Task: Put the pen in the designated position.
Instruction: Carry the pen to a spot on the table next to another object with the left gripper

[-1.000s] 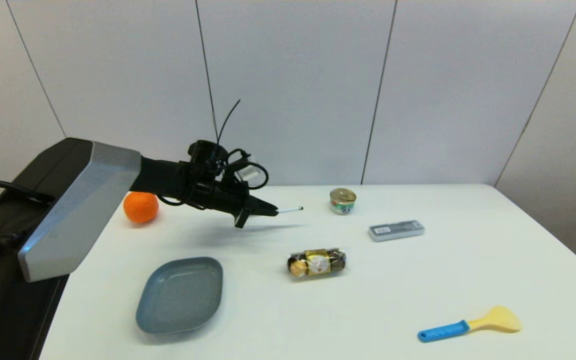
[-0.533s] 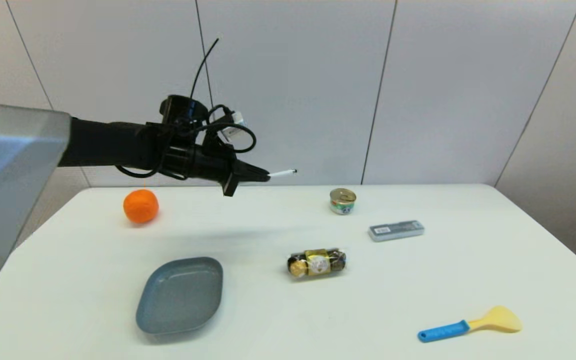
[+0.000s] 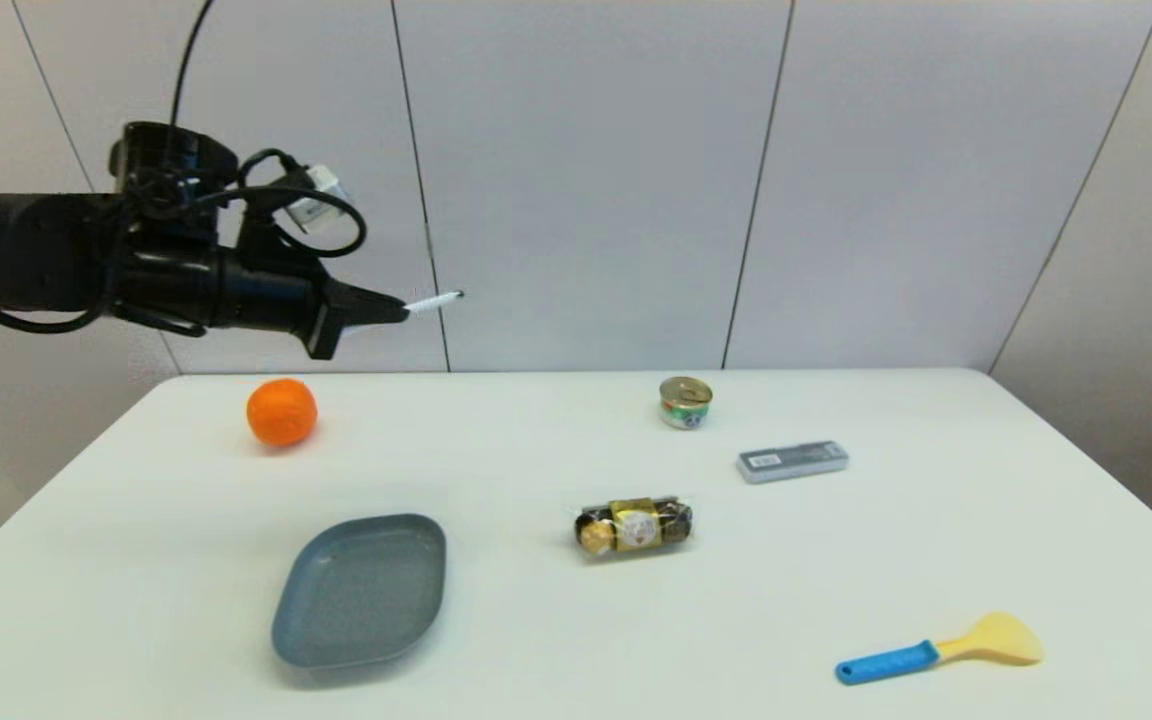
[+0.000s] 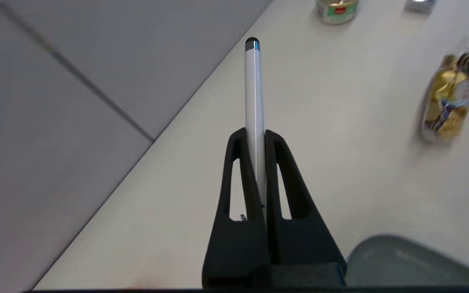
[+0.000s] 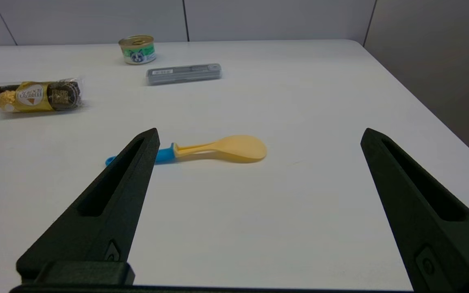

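My left gripper [image 3: 398, 309] is shut on the slim white pen [image 3: 433, 300], high in the air above the table's far left, over the orange. The pen's black-tipped end sticks out past the fingertips toward the right. In the left wrist view the pen [image 4: 255, 101] runs straight out between the two closed fingers [image 4: 242, 171], the rest of its barrel hidden between them. My right gripper [image 5: 259, 134] does not show in the head view; its own wrist view has it open above the table's near right side, with nothing between its fingers. No mark shows the designated position on the white tabletop.
On the table lie an orange [image 3: 281, 411], a grey-blue plate [image 3: 361, 590], a chocolate pack [image 3: 633, 526], a small can [image 3: 685, 401], a grey case [image 3: 792, 461] and a blue-handled yellow spatula [image 3: 939, 650]. A panelled wall stands behind the far edge.
The left arm has risen and swung left with the pen, from low over the table's middle to high above the orange. Nothing on the table has moved.
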You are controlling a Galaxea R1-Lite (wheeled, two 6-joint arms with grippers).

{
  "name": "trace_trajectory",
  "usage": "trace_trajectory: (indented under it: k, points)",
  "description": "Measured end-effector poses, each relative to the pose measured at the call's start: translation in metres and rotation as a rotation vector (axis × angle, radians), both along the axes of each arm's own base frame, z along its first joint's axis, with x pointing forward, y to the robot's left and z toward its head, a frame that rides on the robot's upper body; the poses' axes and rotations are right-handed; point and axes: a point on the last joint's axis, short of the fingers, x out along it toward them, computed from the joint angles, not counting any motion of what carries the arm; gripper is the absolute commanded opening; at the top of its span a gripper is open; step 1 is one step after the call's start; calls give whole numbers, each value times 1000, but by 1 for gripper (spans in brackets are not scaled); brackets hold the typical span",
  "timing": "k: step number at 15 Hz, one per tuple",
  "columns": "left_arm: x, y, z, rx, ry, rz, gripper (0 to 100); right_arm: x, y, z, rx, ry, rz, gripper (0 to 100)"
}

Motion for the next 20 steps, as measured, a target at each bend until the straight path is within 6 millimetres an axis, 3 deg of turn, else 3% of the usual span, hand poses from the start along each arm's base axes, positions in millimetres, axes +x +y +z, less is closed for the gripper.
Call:
trace_trajectory:
  k: [3,6,13,20]
  points:
    - [-14,45,-2,15,-77,-42,0,0,0,0,0,0,0,100]
    - [-25,68,-17,26,-133,-157,0,0,0,0,0,0,0,100]
    - [-32,65,-66,209,-44,-359,0,0,0,0,0,0,0,100]
    - [0,37,-92,262,26,-385,0,0,0,0,0,0,0,100]
